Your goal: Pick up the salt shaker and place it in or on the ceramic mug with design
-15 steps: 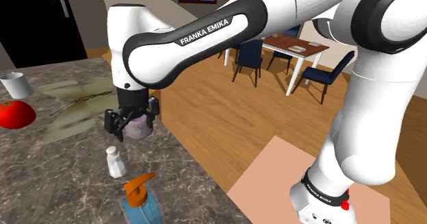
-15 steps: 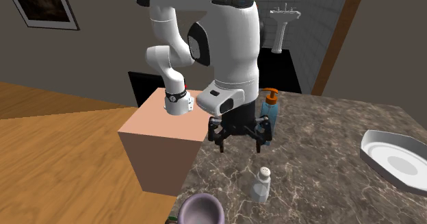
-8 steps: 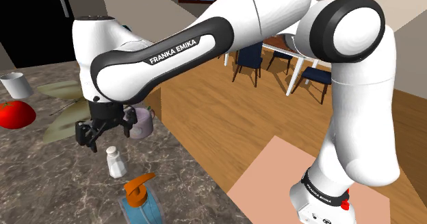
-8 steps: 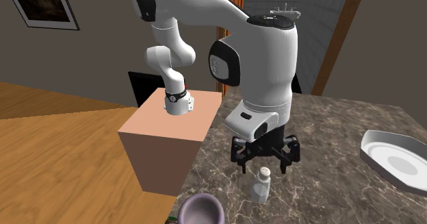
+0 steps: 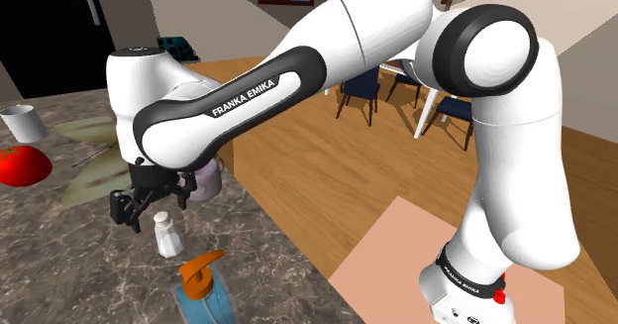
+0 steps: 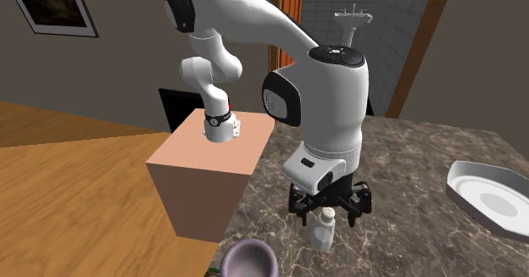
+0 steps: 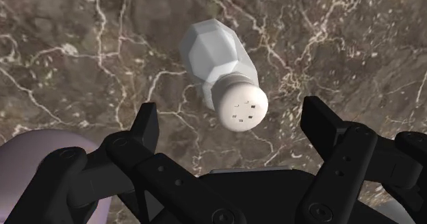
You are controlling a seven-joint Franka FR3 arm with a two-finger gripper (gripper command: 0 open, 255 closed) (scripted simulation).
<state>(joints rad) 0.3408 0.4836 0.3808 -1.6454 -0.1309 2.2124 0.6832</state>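
Dark marble with pale veins made up the countertop (image 5: 59, 263), which ended at a wooden floor. On it stood the small salt shaker (image 5: 165, 235), upright, with a faceted whitish body and a round white perforated cap. The arm's all-black two-finger gripper (image 5: 152, 210) hovered directly above it. Seen from the wrist, the fingers (image 7: 145, 120) stood wide apart with the cap between them. They touched neither the cap nor the body and had hold of nothing. The pale lavender mug (image 5: 208, 178) sat just beside the gripper on the side away from the stand, and a blue soap bottle with an orange pump (image 5: 203, 287) stood near the shaker on the stand's side. The step in hand appeared to be the descent for the grasp. The shaker was narrow and tall for its base, so a descent slightly off centre could bring one finger down on the cap and tip it over. Its angled facets might let it twist or slip as the fingers closed. With the mug so close, a finger or the broad wrist could also nudge it during the lift and the carry across.
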